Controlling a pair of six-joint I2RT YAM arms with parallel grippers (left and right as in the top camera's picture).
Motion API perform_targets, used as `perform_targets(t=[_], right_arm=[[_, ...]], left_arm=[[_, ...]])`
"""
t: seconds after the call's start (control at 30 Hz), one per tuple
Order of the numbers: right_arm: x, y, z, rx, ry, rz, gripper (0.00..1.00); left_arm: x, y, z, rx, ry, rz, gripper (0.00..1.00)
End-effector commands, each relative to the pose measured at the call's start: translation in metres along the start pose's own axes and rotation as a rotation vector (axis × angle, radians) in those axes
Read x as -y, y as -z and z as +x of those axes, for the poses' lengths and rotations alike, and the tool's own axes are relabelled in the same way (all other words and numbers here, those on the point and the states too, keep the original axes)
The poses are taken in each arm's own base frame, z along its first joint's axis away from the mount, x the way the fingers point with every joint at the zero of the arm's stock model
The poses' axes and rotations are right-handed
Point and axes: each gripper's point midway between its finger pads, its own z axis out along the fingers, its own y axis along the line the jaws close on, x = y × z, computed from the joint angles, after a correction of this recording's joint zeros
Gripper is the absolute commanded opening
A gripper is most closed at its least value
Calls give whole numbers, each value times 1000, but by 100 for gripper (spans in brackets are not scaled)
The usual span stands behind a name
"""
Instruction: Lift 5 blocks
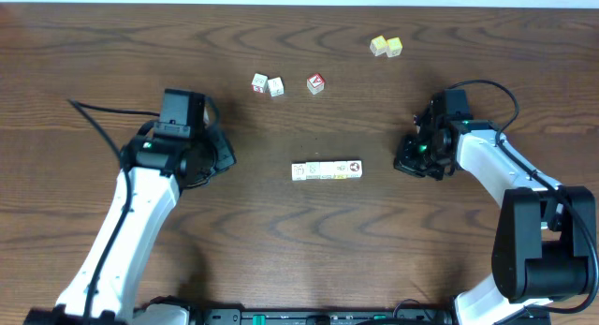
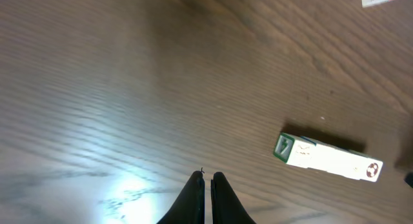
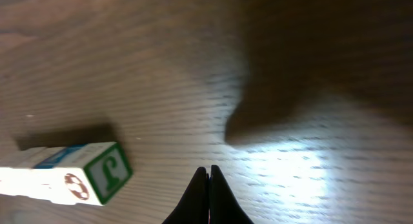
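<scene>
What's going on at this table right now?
A row of small cream-white wooden blocks lies end to end on the dark wooden table. The left gripper and the right gripper sit off either end of the row, both shut and empty, clear of it. Nothing is lifted yet.

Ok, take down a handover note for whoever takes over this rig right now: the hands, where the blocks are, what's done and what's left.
Left hand: shut, empty, raised over bare table.
Right hand: shut, empty, just off the row's other end.
Blocks: end to end in one row on the table between the hands, touching neither.
Done: the row is lined up.
Left: the lift itself; nothing is gripped yet.
The red-topped cube and the loose cubes beside it sit apart, farther back.
</scene>
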Motion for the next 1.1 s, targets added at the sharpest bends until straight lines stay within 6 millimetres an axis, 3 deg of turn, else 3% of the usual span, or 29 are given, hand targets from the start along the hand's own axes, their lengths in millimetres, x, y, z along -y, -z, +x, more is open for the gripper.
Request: perform_targets(t=[0.0, 0.17, 0.43, 0.6, 0.83, 1.07], right_arm=[[-21, -3, 5, -17, 24, -79, 1], [-35, -9, 9, -4, 82, -72, 1], [-31, -14, 12, 11, 75, 13, 1], [-32, -17, 14, -4, 74, 9, 1], [-37, -26, 21, -27, 115, 9, 1], [-47, -30, 25, -54, 139, -51, 1]], left_arm=[[12, -20, 10, -86, -11, 42, 7], [31, -52, 27, -193, -68, 92, 7], [35, -90, 48, -285, -128, 72, 7], [52, -107, 63, -324, -246, 124, 7], [63, -117, 74, -335, -290, 135, 7], [68, -118, 71, -317, -301, 149, 7]])
